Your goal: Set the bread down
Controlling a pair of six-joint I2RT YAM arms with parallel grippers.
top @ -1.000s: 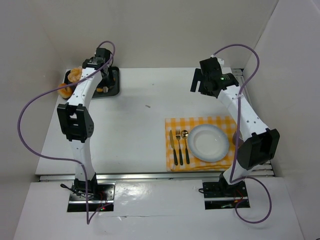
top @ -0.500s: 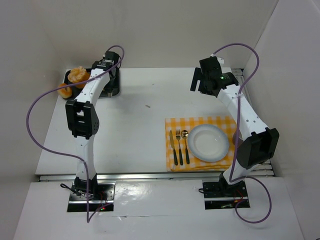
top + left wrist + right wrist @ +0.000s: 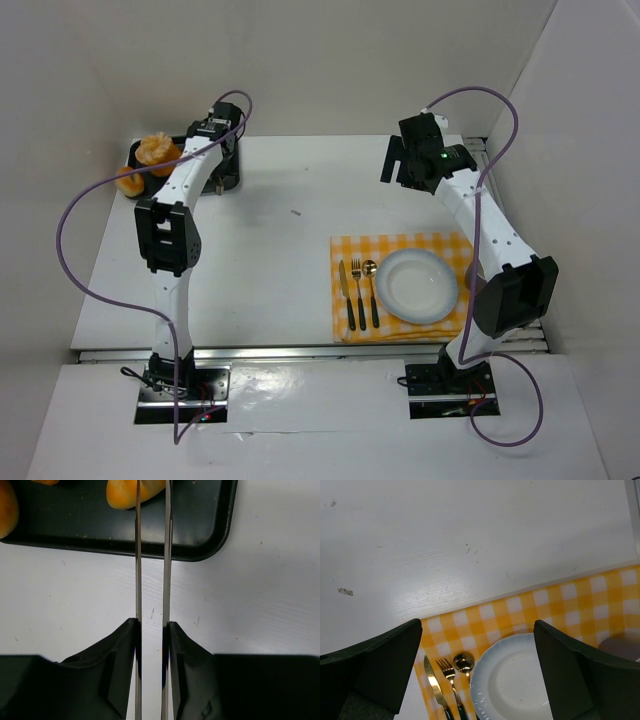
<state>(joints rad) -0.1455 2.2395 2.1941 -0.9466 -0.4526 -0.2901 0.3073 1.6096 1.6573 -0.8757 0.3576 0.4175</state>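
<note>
White table (image 3: 270, 250) nearest you held the empty plate (image 3: 417, 285), your right gripper (image 3: 477, 624) spread wide beyond it. Farther off, your left gripper (image 3: 152, 540) set its blades narrowly apart at a bread roll (image 3: 122, 492) on the black tray (image 3: 200, 540); whether they pinched it was unclear. Grasping seemed underway; next needed a firm lift.

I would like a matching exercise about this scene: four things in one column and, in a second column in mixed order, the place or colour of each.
1. plate
2. tray
3. fork
4. bread rolls

a. black, at the far left
b. between knife and spoon
c. white, on the checked cloth
d. golden brown

Pairs: 1-c, 2-a, 3-b, 4-d.
</note>
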